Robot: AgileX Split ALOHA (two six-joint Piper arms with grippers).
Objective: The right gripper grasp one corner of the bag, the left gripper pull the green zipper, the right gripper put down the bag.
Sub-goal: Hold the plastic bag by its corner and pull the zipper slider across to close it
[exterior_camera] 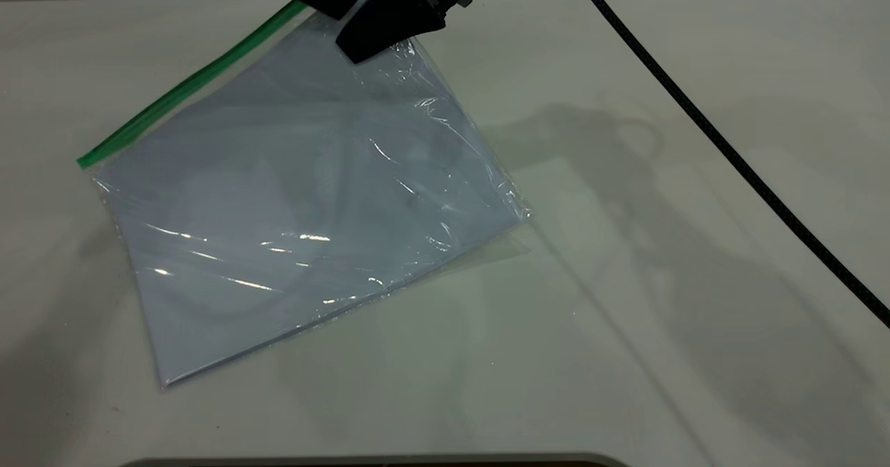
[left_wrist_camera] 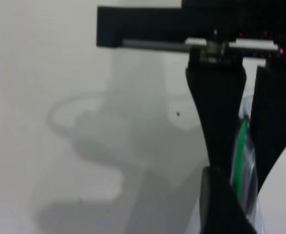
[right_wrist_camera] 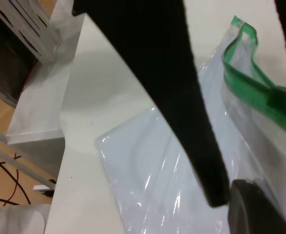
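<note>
The bag (exterior_camera: pixel 299 196) is a clear pouch with white sheets inside, lying askew on the table, its far corner raised at the top of the exterior view. The green zipper (exterior_camera: pixel 188 88) runs along its upper-left edge. My right gripper (exterior_camera: pixel 361 50) is shut on that far corner; in the right wrist view (right_wrist_camera: pixel 225 200) its tips meet on the plastic (right_wrist_camera: pixel 147 170), with the green strip (right_wrist_camera: pixel 250 85) and slider tab (right_wrist_camera: pixel 279 100) beside them. My left gripper (exterior_camera: pixel 327 8) sits just left of it, open around the green zipper (left_wrist_camera: pixel 240 156), which passes between its fingers (left_wrist_camera: pixel 220 122).
A black cable (exterior_camera: pixel 730 154) crosses the right part of the white table (exterior_camera: pixel 626 314). In the right wrist view the table edge shows, with a white slotted rack (right_wrist_camera: pixel 30 24) and floor wires beyond it.
</note>
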